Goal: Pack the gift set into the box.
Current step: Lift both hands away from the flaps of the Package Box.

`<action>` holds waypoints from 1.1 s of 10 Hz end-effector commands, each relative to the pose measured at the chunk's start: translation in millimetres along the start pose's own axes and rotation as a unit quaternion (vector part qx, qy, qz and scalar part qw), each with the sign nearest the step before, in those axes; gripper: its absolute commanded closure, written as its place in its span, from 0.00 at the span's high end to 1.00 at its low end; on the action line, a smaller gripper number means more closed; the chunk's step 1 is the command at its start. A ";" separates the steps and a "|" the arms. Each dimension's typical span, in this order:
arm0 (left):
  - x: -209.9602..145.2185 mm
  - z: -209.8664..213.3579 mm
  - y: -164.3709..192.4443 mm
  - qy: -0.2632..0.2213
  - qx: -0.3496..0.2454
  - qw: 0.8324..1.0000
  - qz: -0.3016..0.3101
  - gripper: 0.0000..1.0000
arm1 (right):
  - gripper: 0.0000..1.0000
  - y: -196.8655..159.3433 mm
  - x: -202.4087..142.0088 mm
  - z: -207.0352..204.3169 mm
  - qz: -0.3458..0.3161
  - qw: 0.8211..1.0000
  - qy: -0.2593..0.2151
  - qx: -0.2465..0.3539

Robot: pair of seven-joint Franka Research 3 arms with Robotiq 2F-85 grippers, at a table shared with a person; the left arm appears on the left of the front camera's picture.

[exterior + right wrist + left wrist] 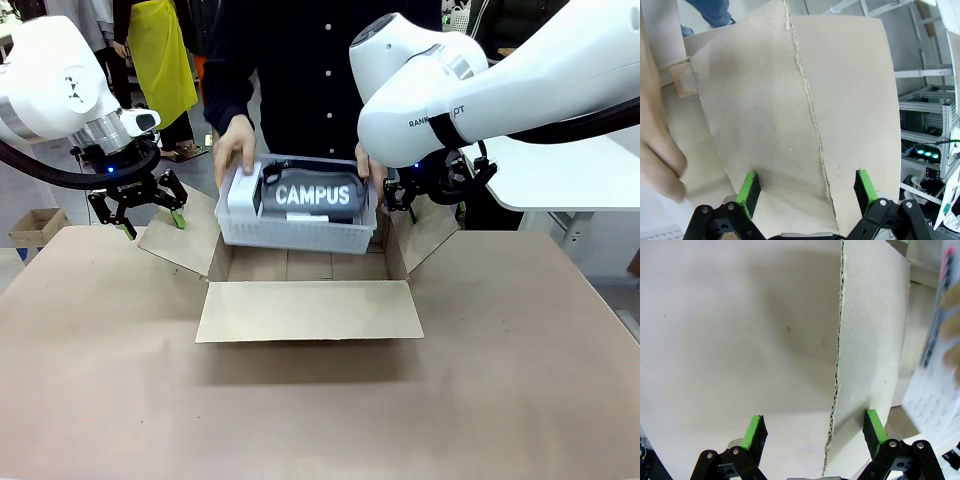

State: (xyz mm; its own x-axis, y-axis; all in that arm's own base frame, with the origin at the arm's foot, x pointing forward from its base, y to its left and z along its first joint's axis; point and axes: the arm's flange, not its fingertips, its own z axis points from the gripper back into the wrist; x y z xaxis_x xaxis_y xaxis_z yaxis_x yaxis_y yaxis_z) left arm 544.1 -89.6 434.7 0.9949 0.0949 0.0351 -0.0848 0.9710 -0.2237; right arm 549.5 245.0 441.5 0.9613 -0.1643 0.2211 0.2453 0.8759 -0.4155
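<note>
Left gripper (815,434) first: jaws wide apart, green pads either side of the corrugated edge of the left flap (867,365), nothing pinched. Right gripper (806,192) is the same, spread open over the edge of the right flap (845,95). Out from there sits the carton (310,312), mouth open, near flap folded outward above the table (100,380). Just above that mouth hangs the translucent white tray (298,235), CAMPUS pouch (312,194) and white boxy item (238,196) aboard, carried by the person's hands (236,150) at both ends (not yet inside). To do this well, I'd say both side flaps want holding splayed outward, with no closing in until the tray is down; any inward lean could snag its corners or the person's fingers.
</note>
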 end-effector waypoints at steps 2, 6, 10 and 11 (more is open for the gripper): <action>-0.9 2.4 -0.4 -0.002 0.006 1.000 0.005 1.00 | 1.00 -2.4 1.6 -0.1 -0.003 1.000 -0.008 -0.010; -0.9 2.4 -0.4 -0.002 0.006 1.000 0.005 1.00 | 1.00 -2.4 1.6 -0.1 -0.003 1.000 -0.008 -0.010; -0.9 2.4 -0.4 -0.002 0.006 1.000 0.005 1.00 | 1.00 -2.4 1.6 -0.1 -0.003 1.000 -0.008 -0.010; -0.9 2.4 -0.4 -0.002 0.006 1.000 0.005 1.00 | 1.00 0.0 0.0 0.0 0.000 1.000 0.000 0.000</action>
State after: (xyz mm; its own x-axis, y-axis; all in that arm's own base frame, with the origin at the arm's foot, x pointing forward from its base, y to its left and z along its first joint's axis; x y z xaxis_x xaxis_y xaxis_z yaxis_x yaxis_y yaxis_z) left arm 544.1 -89.7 434.7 0.9949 0.0949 0.0351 -0.0848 0.9710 -0.2237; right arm 549.5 245.3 441.3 0.9615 -0.1639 0.2207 0.2447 0.8760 -0.4155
